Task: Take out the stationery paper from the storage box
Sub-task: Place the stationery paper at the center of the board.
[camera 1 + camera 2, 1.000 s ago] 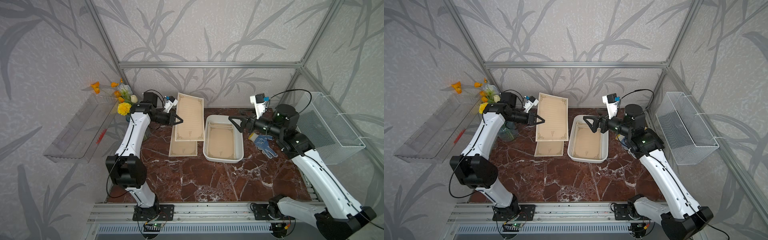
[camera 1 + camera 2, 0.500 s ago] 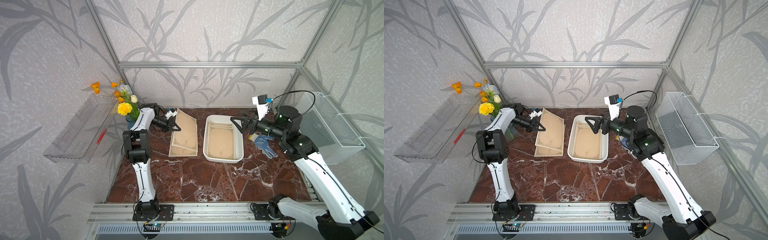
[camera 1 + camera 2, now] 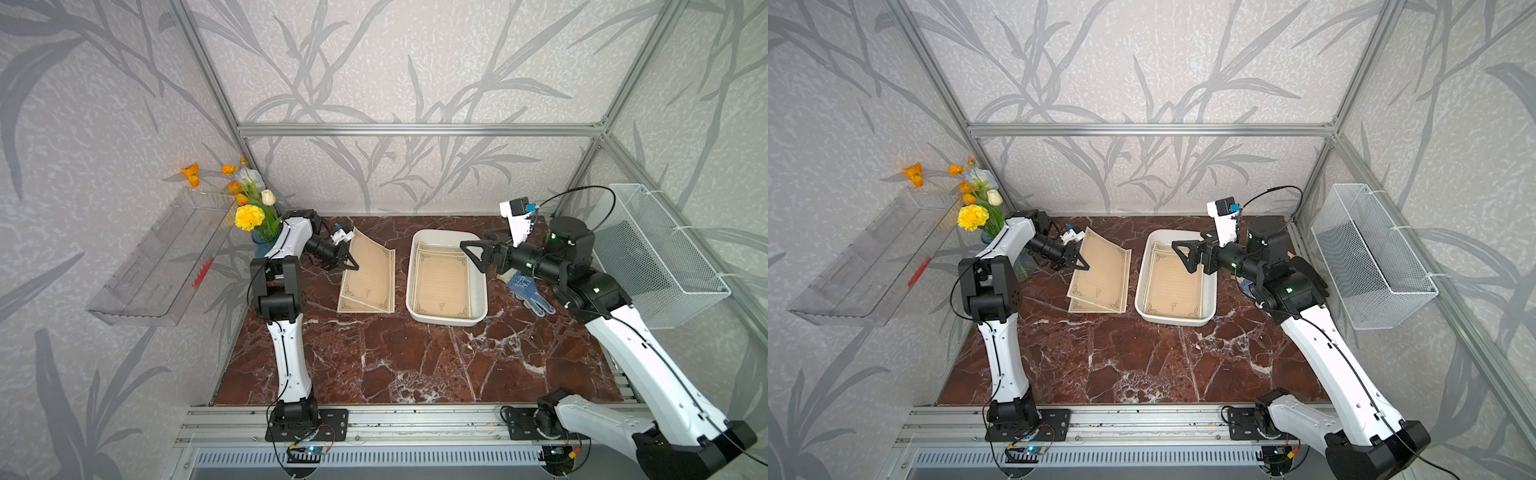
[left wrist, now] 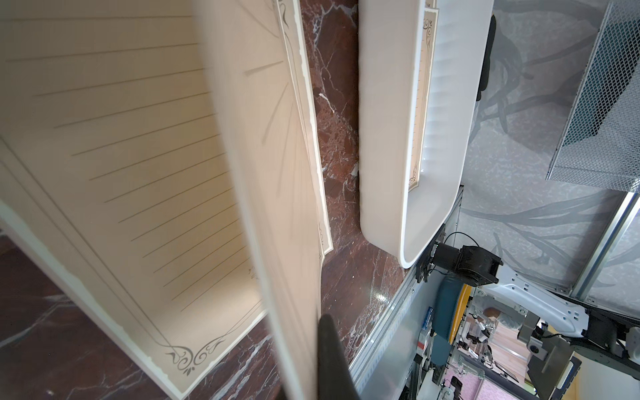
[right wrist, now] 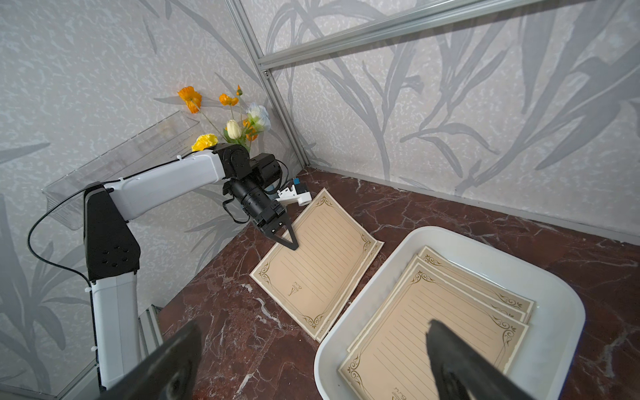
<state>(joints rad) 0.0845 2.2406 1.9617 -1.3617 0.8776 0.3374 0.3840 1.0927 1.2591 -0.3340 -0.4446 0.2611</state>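
- The left fingers [image 5: 288, 241] are pressed together on a long edge of one sheet of stationery paper [image 5: 322, 263]. They pinch it so that this edge rides up while the opposite edge rests low. The right fingers [image 5: 460, 367] are spread wide and hold nothing, above the storage box [image 3: 444, 319].
- Nearest lies bare surface [image 3: 374, 365]. Beyond it the box and the pinched sheet sit side by side, just apart. The pinched sheet lies partly over a second sheet [image 3: 345, 306] that is flat on the surface.
- A stack [image 5: 415, 311] of more sheets is in the box, so the task looks only part done.
- Handling, as I judge it: each sheet is thin, very light and floppy, since the pinched one bows. The sheets likely slide on each other and crease under a hard squeeze.
- The best hold seems to be an exposed edge or corner. The stack is stepped at its far end, away from the emblem, and corners stick out there.
- The right wrist view shows three stepped sheets and the pinch itself.
- The left wrist view shows the pinched sheet nearly edge-on against a dark finger, and the box's outer wall.
- A top view shows a blue glove [image 3: 530, 291] beside the box on the right arm's side. I cannot find it in the wrist views.
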